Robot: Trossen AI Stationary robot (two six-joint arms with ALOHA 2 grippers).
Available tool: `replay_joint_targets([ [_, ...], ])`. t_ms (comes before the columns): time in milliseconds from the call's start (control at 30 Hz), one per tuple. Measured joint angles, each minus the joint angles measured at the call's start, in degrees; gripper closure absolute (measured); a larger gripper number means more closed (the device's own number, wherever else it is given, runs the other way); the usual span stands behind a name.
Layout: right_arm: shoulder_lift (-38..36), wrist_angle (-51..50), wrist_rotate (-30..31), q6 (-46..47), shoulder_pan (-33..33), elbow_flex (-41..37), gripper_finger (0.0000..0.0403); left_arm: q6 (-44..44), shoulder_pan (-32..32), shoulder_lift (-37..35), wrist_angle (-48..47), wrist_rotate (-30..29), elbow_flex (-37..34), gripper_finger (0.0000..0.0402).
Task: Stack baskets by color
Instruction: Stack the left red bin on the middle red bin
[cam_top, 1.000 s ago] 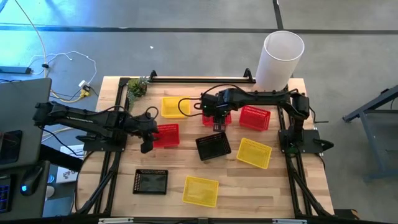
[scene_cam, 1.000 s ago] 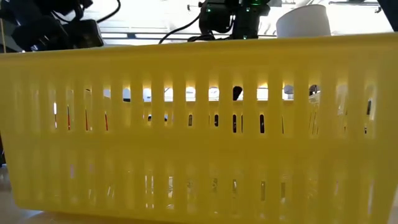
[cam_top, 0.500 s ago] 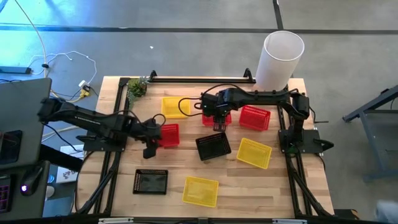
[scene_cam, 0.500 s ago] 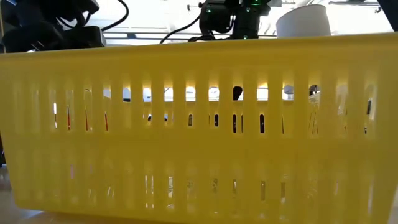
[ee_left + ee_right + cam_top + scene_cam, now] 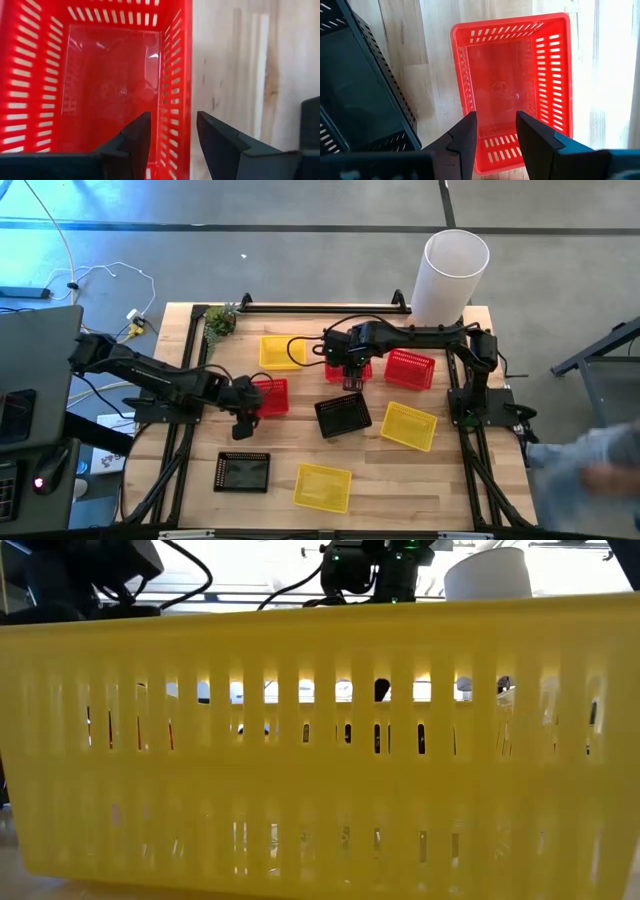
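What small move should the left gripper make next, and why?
Probably lower a little and close. The left gripper is open, its fingers on either side of the red basket's side wall, so it seems lined up for a grip on that wall.

High view: straight down, far, whole table (image 5: 400,480). Low view: table height, pressed against yellow basket (image 5: 320,740) filling frame. Wrist views: close, downward, each over own red basket (image 5: 100,75) (image 5: 515,85); both baskets visible in high view.
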Motion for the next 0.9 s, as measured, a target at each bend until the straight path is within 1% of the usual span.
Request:
replay_joint_targets([
  [67,0.00,-0.02,-0.02,-0.01,0.00,0.01,0.0281,-0.03,0.00,0.95,0.09,-0.80,0.00,0.0257],
  [167,0.00,-0.87,0.57,0.00,0.00,0.00,0.0281,-0.20,0.00,2.18,0.02,-3.56,0.00,0.0257],
  [300,-0.23,-5.48,6.48,0.63,0.06,0.00,0.0281,-0.20,0.00,3.48,0.15,-4.20,0.00,0.0272],
  [367,-0.43,-6.86,8.34,1.74,0.04,0.00,0.0281,-0.20,0.00,3.83,0.08,-4.08,0.00,0.0290],
  [633,-1.49,-9.45,9.80,2.66,0.06,0.01,0.0281,-0.16,0.00,3.85,1.63,-4.16,0.00,0.0392],
  [767,-2.66,-10.58,9.92,3.13,0.07,0.00,0.0281,-1.51,-0.05,3.85,3.01,-4.21,0.26,0.0393],
  [900,-4.75,-11.08,10.08,3.62,0.07,0.00,0.0281,-1.52,-0.79,3.85,5.16,-4.20,2.16,0.0400],
])
